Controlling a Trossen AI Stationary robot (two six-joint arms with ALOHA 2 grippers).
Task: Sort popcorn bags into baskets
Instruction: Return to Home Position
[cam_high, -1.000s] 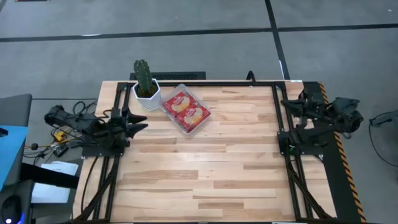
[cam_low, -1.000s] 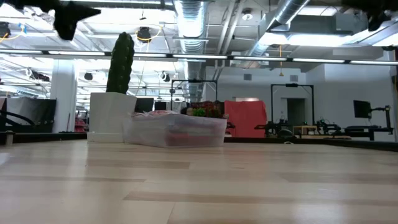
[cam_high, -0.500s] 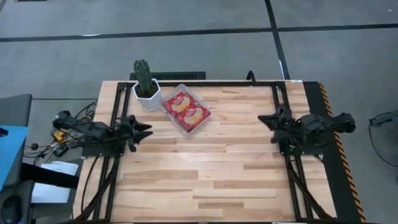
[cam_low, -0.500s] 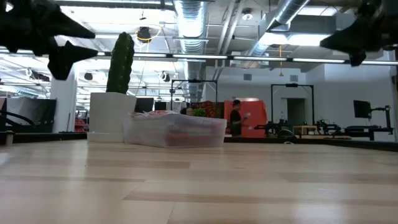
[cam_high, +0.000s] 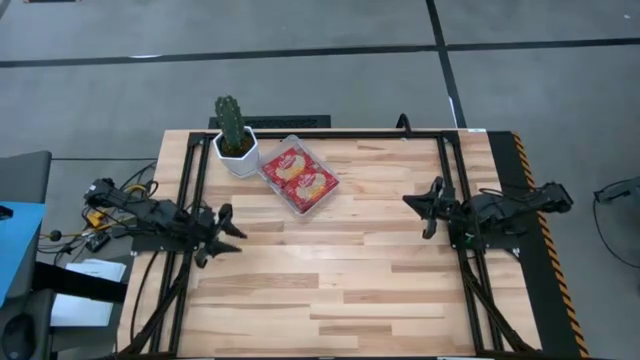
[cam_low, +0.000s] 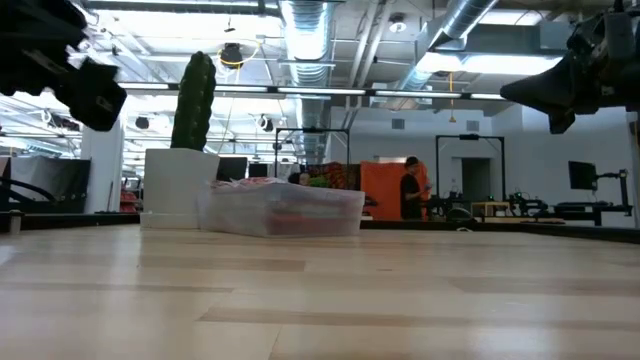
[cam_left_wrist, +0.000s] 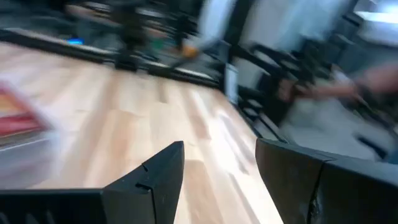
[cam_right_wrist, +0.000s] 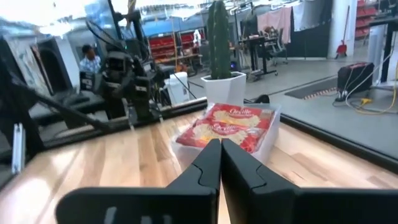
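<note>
A clear plastic tray sits near the table's far edge, holding red popcorn packets with yellow-orange pictures; two show on top. In the low view the tray rests flat on the wood. My left gripper hovers open over the table's left side, nearer than the tray; its wrist view shows bare wood between the fingers. My right gripper hangs shut over the table's right part, pointing left toward the tray, with its fingertips together. Both are above the table in the low view.
A white hexagonal pot with a green cactus stands just left of the tray at the far edge. Black frame rails run along the table's left, right and far sides. A person walks in the room behind.
My left gripper swung from beside the left rail toward the near edge and came lower, turning to point right and near. My right gripper moved from over the right rail toward the table's left, out over the wood, and came down. The tray and packets stayed put.
</note>
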